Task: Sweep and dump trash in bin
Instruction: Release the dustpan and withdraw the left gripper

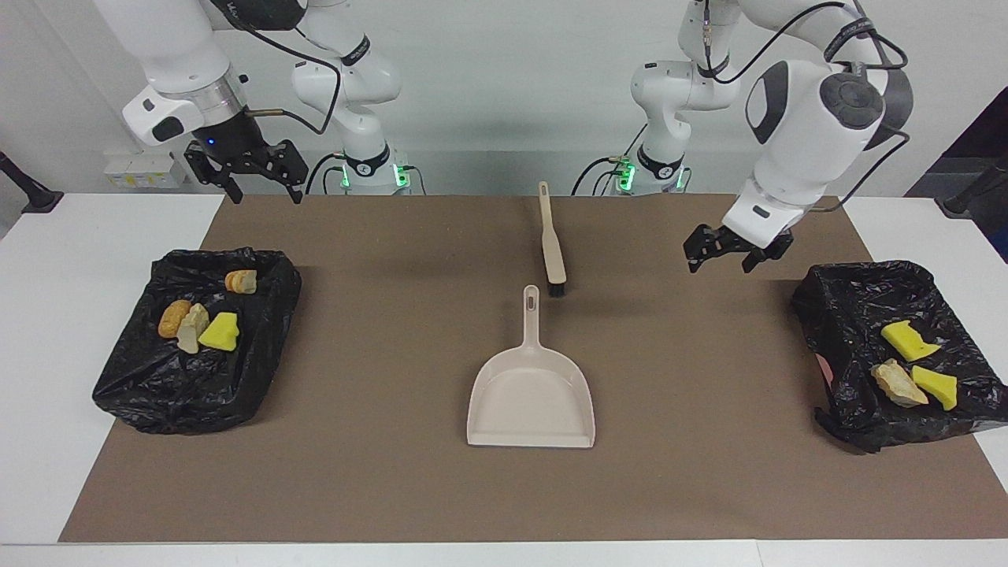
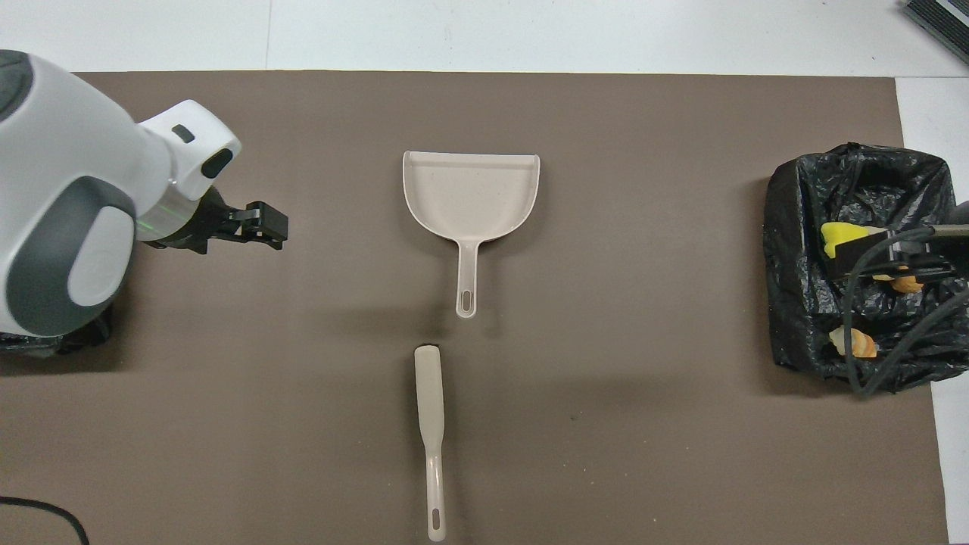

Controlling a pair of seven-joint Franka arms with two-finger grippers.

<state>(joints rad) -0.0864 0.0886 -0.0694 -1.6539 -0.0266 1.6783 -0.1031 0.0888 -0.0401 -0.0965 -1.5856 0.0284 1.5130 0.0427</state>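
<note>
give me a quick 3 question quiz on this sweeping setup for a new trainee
1. True or false: the dustpan is held by the left gripper.
2. How many trash pieces lie in the bin at the right arm's end?
3. Multiple choice: the brush lies A) in the dustpan, B) on the mat, nearer to the robots than the dustpan, C) in the bin at the left arm's end.

Key
1. False: the dustpan lies free on the mat; that gripper hangs over the mat, holding nothing.
2. Four; the other bin holds three.
3. B. The right gripper is also empty, above the mat's edge.
</note>
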